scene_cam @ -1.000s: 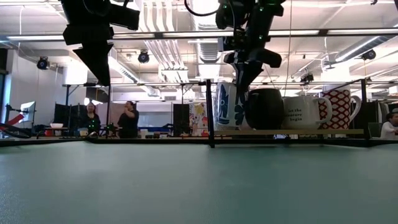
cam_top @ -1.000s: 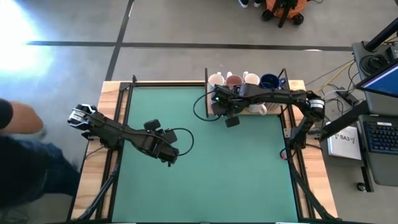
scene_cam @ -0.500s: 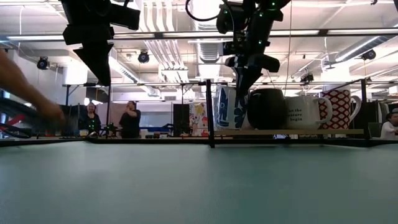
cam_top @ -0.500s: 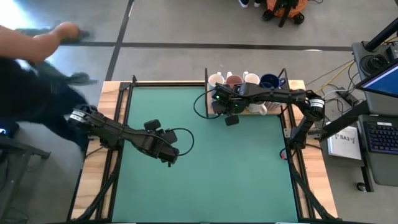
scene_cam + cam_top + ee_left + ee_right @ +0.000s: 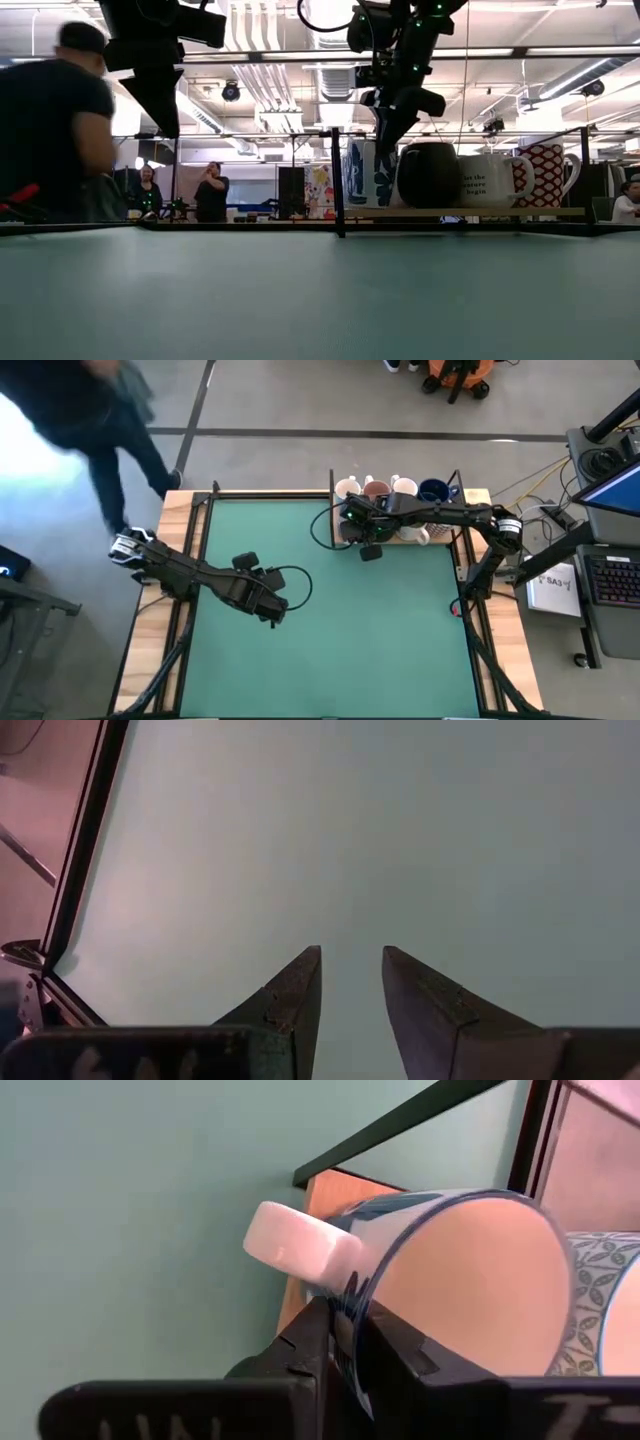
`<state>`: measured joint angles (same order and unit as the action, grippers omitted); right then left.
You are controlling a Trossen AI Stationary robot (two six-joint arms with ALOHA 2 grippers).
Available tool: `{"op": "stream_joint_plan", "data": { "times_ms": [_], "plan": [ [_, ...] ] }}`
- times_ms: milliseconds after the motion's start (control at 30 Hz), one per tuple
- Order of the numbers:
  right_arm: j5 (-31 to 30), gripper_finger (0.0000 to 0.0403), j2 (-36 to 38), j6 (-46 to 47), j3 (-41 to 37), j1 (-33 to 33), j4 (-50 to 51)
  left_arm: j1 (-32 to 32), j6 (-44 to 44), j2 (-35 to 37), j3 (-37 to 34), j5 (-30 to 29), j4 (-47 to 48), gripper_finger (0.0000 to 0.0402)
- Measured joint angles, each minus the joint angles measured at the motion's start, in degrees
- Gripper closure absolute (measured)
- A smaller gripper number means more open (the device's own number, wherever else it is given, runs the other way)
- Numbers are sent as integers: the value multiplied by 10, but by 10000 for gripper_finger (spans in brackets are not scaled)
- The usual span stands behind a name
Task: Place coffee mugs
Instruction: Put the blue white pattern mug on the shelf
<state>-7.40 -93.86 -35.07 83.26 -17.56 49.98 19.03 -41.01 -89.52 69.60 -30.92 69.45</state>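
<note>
A white mug with a blue pattern [image 5: 450,1290] stands upright at the left end of the near row on the wooden board [image 5: 470,212]; its white handle [image 5: 295,1245] points away from the row. My right gripper [image 5: 345,1320] is over it [image 5: 352,525] and shut on its rim. Beside it in that row are a dark mug [image 5: 427,175], a white mug with writing [image 5: 487,180] and a red-patterned mug [image 5: 545,172]. Several more mugs [image 5: 390,488] line the board's far side. My left gripper [image 5: 350,980] hovers open over the table's left middle [image 5: 272,610]. My right gripper pinches the blue-patterned mug's rim [image 5: 352,1295] next to the handle, one finger [image 5: 400,1355] inside the cup and one finger [image 5: 300,1345] outside. The fingers come from above, pointing down [image 5: 385,125]. The mug hangs upright, its base at the board; whether it rests there I cannot tell.
A black frame post [image 5: 337,180] stands right beside the held mug, and black rails edge the green mat [image 5: 330,650]. The mat's middle and near half are bare. A person [image 5: 55,130] stands by the table's far left corner, with others farther back in the room.
My right gripper has shifted slightly toward the table's far edge, still shut on the mug's rim. A person has moved along the table's left side toward its far left corner.
</note>
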Motion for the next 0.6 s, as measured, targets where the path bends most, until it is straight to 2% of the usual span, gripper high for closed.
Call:
{"op": "stream_joint_plan", "data": {
  "times_ms": [200,600],
  "plan": [
    [-1,346,0,0,0,0,-2,0,0,0,0,0,0,310],
    [-1,343,0,5,0,0,-31,0,0,0,0,1,0,310]
  ]
}}
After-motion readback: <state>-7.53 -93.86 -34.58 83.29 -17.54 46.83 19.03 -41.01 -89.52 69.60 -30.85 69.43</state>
